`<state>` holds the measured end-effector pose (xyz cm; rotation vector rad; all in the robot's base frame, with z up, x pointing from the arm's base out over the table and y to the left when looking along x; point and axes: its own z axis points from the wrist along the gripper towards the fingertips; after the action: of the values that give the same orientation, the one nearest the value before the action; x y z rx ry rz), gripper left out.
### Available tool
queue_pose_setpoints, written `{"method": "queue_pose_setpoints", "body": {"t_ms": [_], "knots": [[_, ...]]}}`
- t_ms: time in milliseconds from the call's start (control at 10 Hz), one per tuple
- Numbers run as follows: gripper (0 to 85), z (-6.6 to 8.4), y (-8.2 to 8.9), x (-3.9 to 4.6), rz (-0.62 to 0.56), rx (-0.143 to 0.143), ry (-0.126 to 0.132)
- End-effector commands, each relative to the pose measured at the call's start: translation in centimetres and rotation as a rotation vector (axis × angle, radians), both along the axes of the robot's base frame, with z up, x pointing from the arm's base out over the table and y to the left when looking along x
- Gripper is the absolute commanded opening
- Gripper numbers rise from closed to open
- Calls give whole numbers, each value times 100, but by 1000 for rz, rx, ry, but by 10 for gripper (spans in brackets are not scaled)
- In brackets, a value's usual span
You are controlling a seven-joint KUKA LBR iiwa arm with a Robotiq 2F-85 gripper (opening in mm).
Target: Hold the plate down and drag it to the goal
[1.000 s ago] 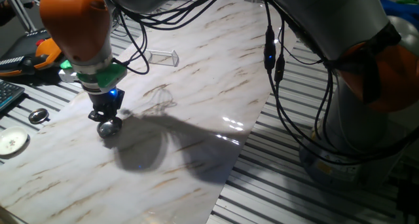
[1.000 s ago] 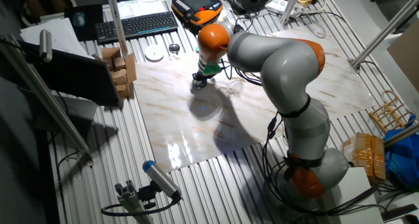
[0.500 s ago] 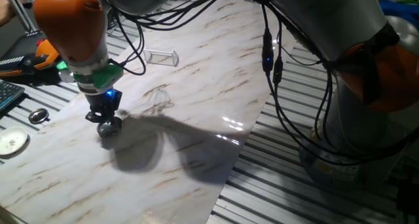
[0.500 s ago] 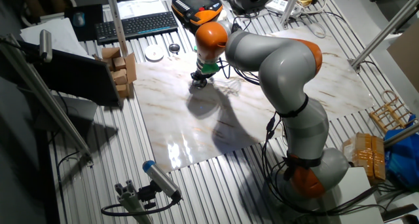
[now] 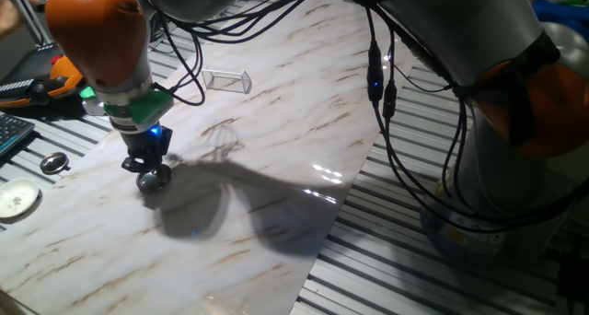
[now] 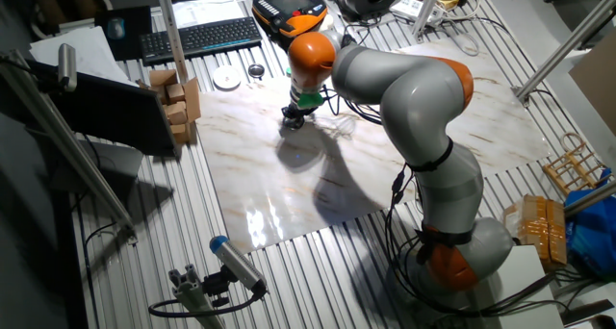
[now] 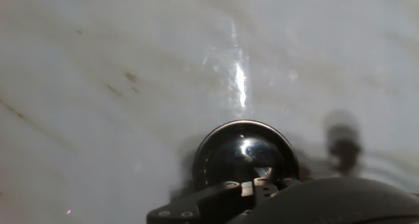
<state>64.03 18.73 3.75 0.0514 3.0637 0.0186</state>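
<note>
The plate (image 5: 154, 178) is a small shiny silver dish lying on the marble board, left of centre. My gripper (image 5: 149, 166) stands straight above it, fingers together and tips down on the dish. In the hand view the plate (image 7: 243, 152) fills the lower middle, and my gripper (image 7: 258, 182) covers its near rim. The other fixed view has the plate (image 6: 291, 128) under my gripper (image 6: 293, 119) near the board's far left part. The goal (image 5: 227, 79), a clear plastic bracket, sits farther back on the board, well apart from the plate.
A small dark-centred metal disc (image 5: 54, 163) and a flat white disc (image 5: 17, 199) lie by the board's left edge. A keyboard (image 6: 197, 38), an orange pendant (image 6: 294, 7) and cardboard boxes (image 6: 176, 98) stand beyond it. Cables hang from the arm over the board.
The arm's orange joint has leaned slightly to the left. The plate and the gripper tips have barely shifted on the board.
</note>
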Motion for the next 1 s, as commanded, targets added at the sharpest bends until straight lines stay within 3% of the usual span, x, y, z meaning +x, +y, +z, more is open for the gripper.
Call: {"method": "queue_pose_setpoints", "body": {"t_ms": [0, 900], "knots": [[0, -1, 1, -3, -5, -3, 2], [0, -104, -66, 32, 8, -11, -12]]}}
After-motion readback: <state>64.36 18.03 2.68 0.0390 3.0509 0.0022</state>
